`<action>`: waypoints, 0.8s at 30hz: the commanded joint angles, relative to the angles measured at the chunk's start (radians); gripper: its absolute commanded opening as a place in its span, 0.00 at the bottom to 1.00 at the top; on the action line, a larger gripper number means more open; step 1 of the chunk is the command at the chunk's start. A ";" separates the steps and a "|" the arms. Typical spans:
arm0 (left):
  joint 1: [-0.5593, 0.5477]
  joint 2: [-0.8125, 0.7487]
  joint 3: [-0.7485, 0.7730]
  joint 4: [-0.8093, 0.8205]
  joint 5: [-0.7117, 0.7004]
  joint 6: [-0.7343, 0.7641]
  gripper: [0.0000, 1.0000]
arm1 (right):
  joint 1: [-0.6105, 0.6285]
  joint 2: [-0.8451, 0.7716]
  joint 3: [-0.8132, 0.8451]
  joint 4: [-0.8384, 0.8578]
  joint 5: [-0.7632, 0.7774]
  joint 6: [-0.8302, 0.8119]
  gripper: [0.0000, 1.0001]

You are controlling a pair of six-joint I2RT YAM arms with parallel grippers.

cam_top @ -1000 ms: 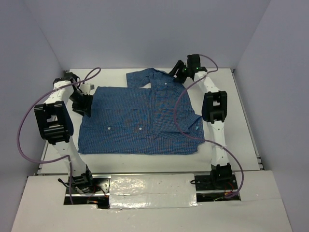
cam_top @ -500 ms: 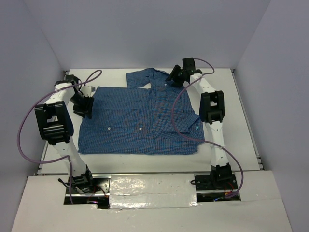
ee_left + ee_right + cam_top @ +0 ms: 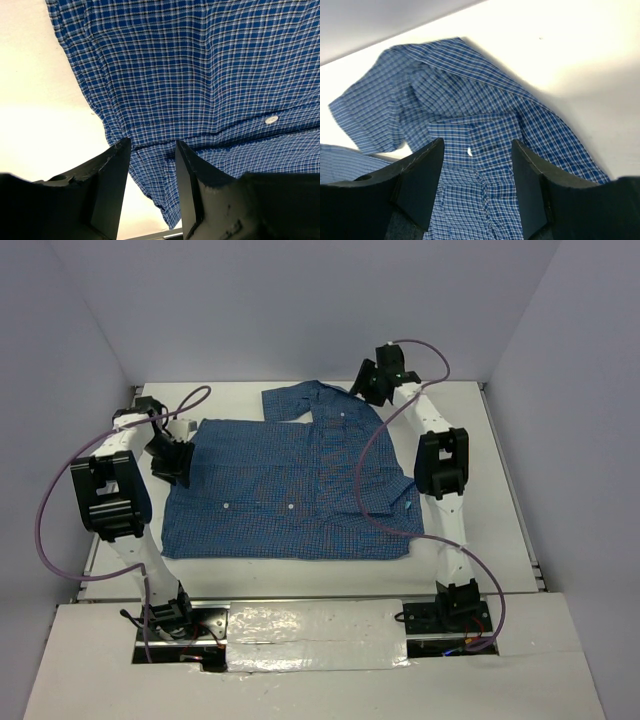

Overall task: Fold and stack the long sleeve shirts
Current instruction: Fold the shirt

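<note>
A white table [image 3: 480, 500] fills the floor of a plain booth with pale grey walls [image 3: 320, 310], and a white taped board [image 3: 320, 640] covers its near edge where the two bases are bolted. The blue checked shirt [image 3: 290, 490] lies flat across the middle of the table, its body spread from left to right, with one sleeve [image 3: 295, 400] bunched and folded over at the far edge. The left arm [image 3: 108, 490] rises along the left side and bends inward, so the left gripper [image 3: 172, 460] sits low at the shirt's far left edge. Its fingers [image 3: 112, 180] are spread, and the cloth's edge shows in the gap between them without being pinched. The right arm [image 3: 440, 460] reaches up the right side to the far edge, where the right gripper [image 3: 365, 385] hangs above the bunched sleeve. Its fingers [image 3: 420, 180] are also spread and hold nothing. Purple cables [image 3: 60, 490] loop from both arms, and the right one drapes over the shirt's right part. Small white buttons [image 3: 227, 505] dot the shirt's front.
</note>
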 commanded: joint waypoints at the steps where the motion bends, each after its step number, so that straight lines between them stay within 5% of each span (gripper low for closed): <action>1: 0.011 -0.028 0.007 0.001 0.000 -0.004 0.53 | 0.017 0.039 0.019 -0.090 0.052 0.036 0.64; 12: 0.020 -0.035 -0.007 0.005 0.010 -0.004 0.53 | 0.035 0.096 0.034 -0.100 -0.014 0.068 0.63; 24: 0.024 -0.038 -0.008 0.008 0.006 0.014 0.53 | 0.032 -0.010 -0.059 0.012 -0.011 0.033 0.20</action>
